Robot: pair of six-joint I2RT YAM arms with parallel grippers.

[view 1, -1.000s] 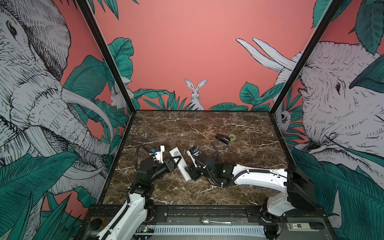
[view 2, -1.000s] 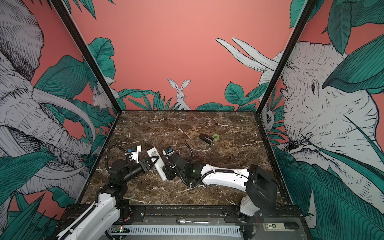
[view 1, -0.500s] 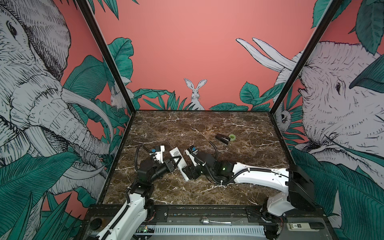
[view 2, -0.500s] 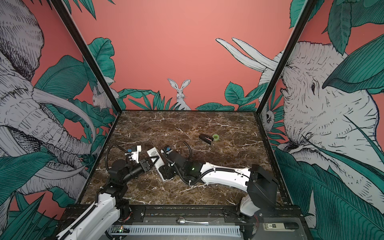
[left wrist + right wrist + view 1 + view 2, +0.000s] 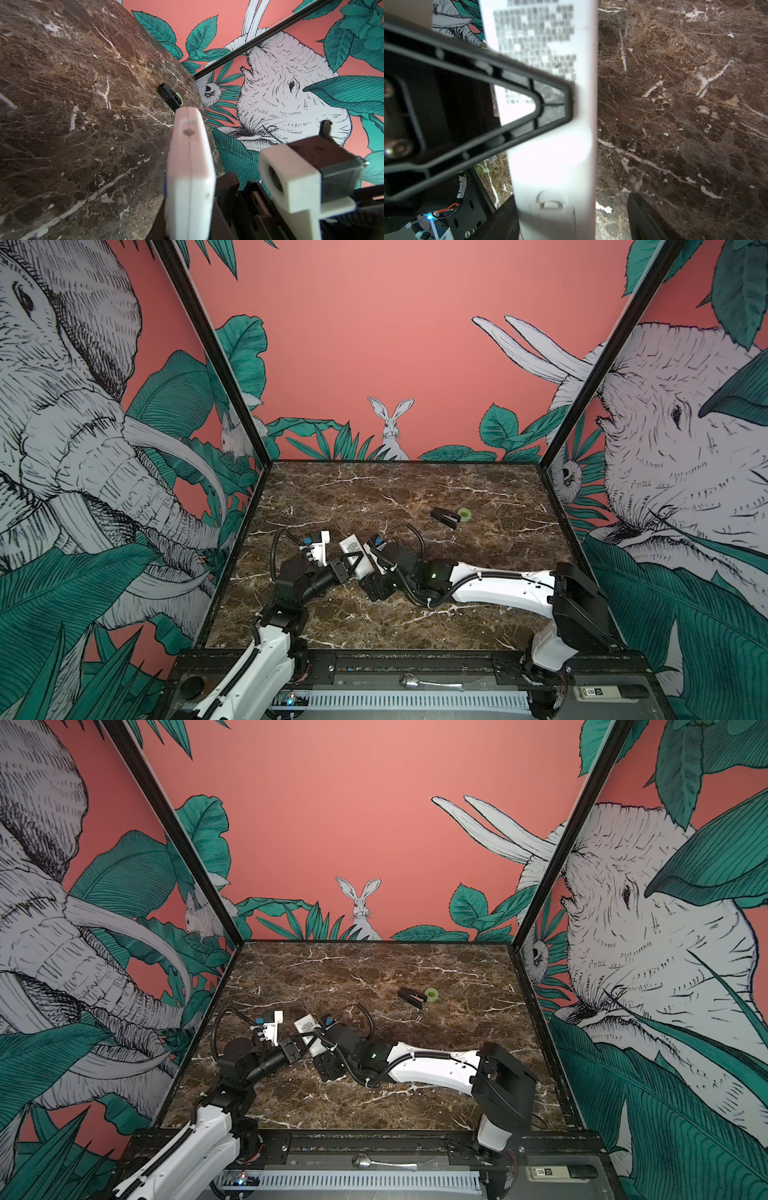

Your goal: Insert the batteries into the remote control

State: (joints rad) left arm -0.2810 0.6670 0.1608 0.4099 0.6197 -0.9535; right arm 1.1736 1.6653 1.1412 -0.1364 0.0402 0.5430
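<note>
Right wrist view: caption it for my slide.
Left gripper pinches the remote, label facing camera; right gripper open around it.

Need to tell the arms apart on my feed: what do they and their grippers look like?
Both arms match: white shells on the left arm and right arm, black joints, black ribbed cables looping alongside. A green light glows on the right one. Fingers are black open triangular frames.
</note>
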